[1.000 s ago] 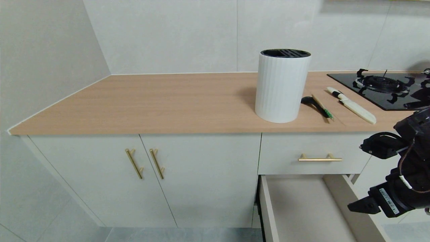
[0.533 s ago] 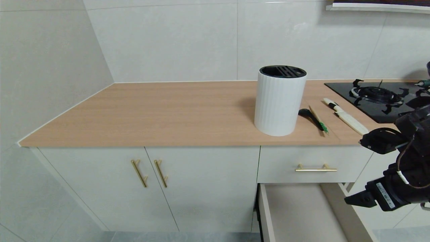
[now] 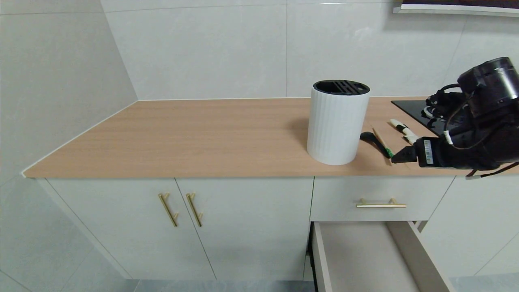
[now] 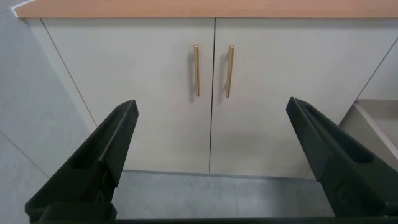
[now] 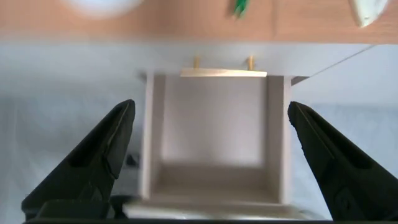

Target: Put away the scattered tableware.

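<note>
Head view: black spoon (image 3: 369, 137), green-tipped chopsticks (image 3: 384, 146) and knife (image 3: 401, 129) lie on the surface (image 3: 202, 138) beside the white holder (image 3: 338, 121), likely their destination. The right pincer (image 3: 399, 157) moves, tilted down, near the chopsticks.
Left wrist view: left pincer (image 4: 211, 104) spread, parked low facing cupboard doors (image 4: 155, 112).
Right wrist view: the right pincer is spread above the open drawer (image 5: 217, 137). The green blur is probably the chopsticks.

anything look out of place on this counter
Yes. A black spoon, a green-tipped wooden stick and a cream-white knife lie loose on the wooden counter beside the white ribbed holder rather than in it, and the lower drawer stands pulled open.
</note>
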Controlling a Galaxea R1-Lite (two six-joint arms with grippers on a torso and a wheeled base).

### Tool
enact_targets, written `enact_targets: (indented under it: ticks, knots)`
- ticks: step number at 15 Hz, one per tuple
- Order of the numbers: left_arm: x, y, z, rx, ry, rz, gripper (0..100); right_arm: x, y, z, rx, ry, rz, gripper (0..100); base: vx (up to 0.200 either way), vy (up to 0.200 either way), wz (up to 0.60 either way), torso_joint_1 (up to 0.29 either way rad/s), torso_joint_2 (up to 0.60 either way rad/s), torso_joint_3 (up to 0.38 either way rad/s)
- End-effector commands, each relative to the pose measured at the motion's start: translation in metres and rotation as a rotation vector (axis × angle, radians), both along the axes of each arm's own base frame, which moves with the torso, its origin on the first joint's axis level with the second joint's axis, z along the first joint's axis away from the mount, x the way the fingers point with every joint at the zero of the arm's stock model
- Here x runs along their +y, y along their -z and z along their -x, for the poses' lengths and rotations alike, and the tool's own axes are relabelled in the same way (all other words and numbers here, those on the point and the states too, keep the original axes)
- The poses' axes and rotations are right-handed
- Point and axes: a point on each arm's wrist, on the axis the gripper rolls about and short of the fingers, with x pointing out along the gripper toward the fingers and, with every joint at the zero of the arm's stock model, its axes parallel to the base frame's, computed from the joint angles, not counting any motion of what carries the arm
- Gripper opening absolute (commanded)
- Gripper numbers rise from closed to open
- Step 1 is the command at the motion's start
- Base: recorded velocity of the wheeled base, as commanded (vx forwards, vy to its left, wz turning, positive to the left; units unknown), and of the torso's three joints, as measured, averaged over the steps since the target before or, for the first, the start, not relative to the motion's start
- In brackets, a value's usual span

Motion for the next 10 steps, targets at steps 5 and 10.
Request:
enact_targets:
  ticks: [5, 10]
  knots:
    - [0.0, 0.0, 0.0, 0.0, -0.001, 0.001, 100, 0.003, 0.035, -0.065, 0.036, 0.156, -0.045, 100, 0.0, 0.0, 0.0, 0.0, 0.0, 0.0]
    - [0.0, 0.0, 0.0, 0.0, -0.002, 0.001, 100, -0.007, 0.053, -0.089, 0.002, 0.195, -0.056, 100, 0.0, 0.0, 0.0, 0.0, 0.0, 0.0]
